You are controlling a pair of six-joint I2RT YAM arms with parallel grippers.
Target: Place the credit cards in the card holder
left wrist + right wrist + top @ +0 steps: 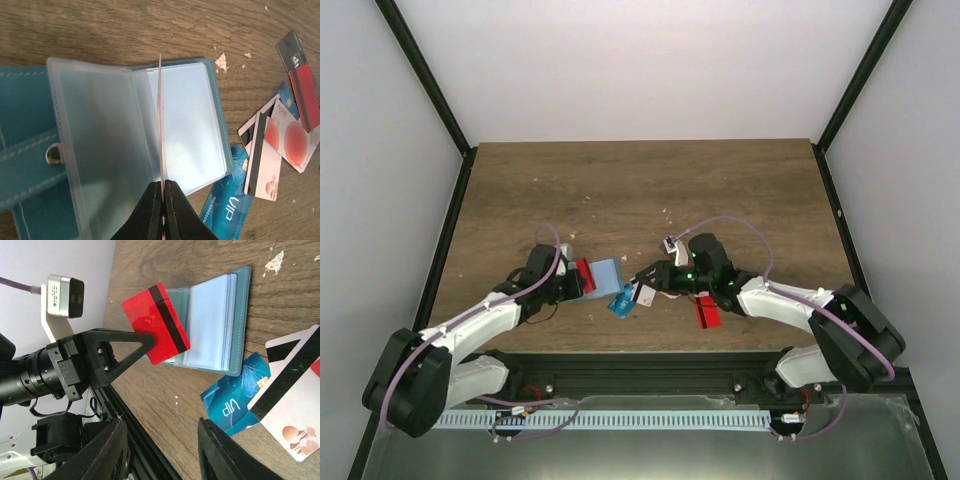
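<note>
left tool (pixel 162 187): we see it pinched shut on a red card (pixel 157 325), held on edge
card holder (pixel 242 315): open on the counter (pixel 650 180), clear sleeves (pixel 185 125) up, right under that card
key relation: card's long edge runs along the sleeve fold; we judge the left arm nearer
right tool (pixel 161 432): jaws apart, empty, over loose cards (pixel 280 135) beside the holder

Red black-striped card (pixel 155 330), teal card holder (pixel 243 320), wood-grain table (pixel 200 260)
</note>
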